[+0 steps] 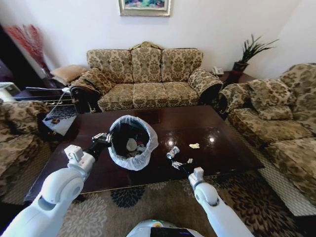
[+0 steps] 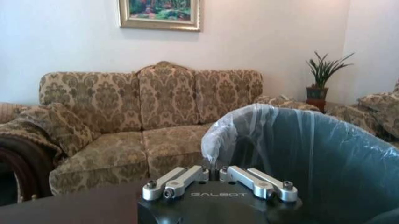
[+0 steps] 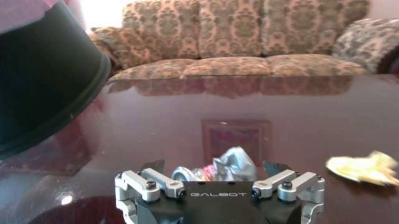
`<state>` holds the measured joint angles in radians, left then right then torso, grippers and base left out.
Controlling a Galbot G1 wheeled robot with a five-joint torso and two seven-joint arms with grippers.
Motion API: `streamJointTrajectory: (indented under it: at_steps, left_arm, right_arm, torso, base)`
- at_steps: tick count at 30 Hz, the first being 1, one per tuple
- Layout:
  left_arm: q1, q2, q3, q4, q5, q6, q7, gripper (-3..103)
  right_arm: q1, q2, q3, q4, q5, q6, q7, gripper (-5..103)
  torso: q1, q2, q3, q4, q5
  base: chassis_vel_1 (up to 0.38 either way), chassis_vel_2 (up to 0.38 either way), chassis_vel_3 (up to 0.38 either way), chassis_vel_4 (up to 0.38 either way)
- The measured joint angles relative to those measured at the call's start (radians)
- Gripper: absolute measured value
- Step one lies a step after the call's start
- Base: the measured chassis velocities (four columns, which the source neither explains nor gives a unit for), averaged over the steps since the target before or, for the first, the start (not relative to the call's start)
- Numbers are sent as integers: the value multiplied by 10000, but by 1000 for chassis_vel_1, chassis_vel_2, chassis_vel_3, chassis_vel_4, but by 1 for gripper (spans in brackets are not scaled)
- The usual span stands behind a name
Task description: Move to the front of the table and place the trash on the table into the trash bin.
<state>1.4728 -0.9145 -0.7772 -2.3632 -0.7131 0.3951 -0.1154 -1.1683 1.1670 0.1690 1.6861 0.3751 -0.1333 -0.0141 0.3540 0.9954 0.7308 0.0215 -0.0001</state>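
The trash bin (image 1: 129, 143), black with a white bag over its rim, leans tilted on the dark table (image 1: 232, 153), with white trash inside. My left gripper (image 1: 102, 139) is shut on the bin's left rim, and the bagged rim (image 2: 215, 144) rises just past that gripper. My right gripper (image 1: 183, 167) is low at the table's front edge, open. In the right wrist view its fingers (image 3: 153, 166) stand either side of a silvery crushed piece (image 3: 232, 162) (image 1: 173, 152). A yellowish scrap (image 1: 194, 145) (image 3: 361, 168) lies to the right.
A patterned sofa (image 1: 148, 79) stands behind the table, with armchairs on the right (image 1: 276, 113) and on the left (image 1: 17, 128). A side table with a plant (image 1: 244, 61) is at the back right. Patterned carpet (image 1: 148, 197) lies under me.
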Motion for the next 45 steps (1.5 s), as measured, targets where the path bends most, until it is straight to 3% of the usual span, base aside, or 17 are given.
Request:
streamJointTrajectory:
  at_steps: [9, 14, 17, 20, 26, 29, 35, 37, 40, 45]
  left_arm:
    - [68, -131, 15, -42, 62, 16, 62, 3]
    - [52, -163, -43, -97, 64, 58, 65, 3]
    - [52, -226, -36, -43, 129, 62, 103, 3]
    - [54, -314, 18, 36, 262, 62, 186, 3]
    - [54, -389, 86, 63, 349, 62, 193, 3]
    - [56, -391, 87, 64, 355, 62, 197, 3]
    - [-27, -347, 86, 182, 355, 62, 199, 3]
    - [-46, -346, 94, 200, 354, 62, 200, 3]
    - [-85, -344, 124, 244, 349, 62, 206, 3]
    - [-124, -339, 139, 289, 344, 62, 210, 3]
  right_arm:
    - [1217, -396, -1296, -763, 121, -39, -412, 101]
    - [1595, -955, -1928, -978, 534, -111, -567, 82]
    - [1757, -1035, -2154, -1037, 929, -269, -512, 76]
    - [2055, -1018, -2445, -1173, 1260, -467, -410, 61]
    - [2312, -941, -2670, -1328, 1472, -661, -237, 56]
    - [2354, -935, -2701, -1378, 1478, -684, -209, 47]
    - [2384, -863, -2727, -1458, 1467, -688, -167, 20]
    - [2377, -849, -2722, -1458, 1470, -693, -151, 20]
    - [2346, -813, -2703, -1458, 1487, -718, -98, 10]
    - [2337, -790, -2633, -1447, 1485, -714, -25, 10]
  torso:
    - [0, 0, 0, 0, 4]
    - [0, 0, 0, -6, 0]
    - [0, 0, 0, -5, 1]
    - [0, 0, 0, -1, 0]
    - [0, 0, 0, -2, 0]
    - [0, 1, -1, -3, 0]
    - [0, 1, -1, -3, 1]
    - [0, 1, 0, -3, 1]
    - [0, 1, -1, -3, 1]
    - [0, 1, 0, -2, 1]
  base:
    - [0, 0, 0, 0]
    - [0, 0, 0, 0]
    - [0, 0, 0, 0]
    - [0, 0, 0, 0]
    - [0, 0, 0, 0]
    - [0, 0, 0, 0]
    - [0, 0, 0, 0]
    - [0, 0, 0, 0]
    - [0, 0, 0, 0]
    - [0, 0, 0, 0]
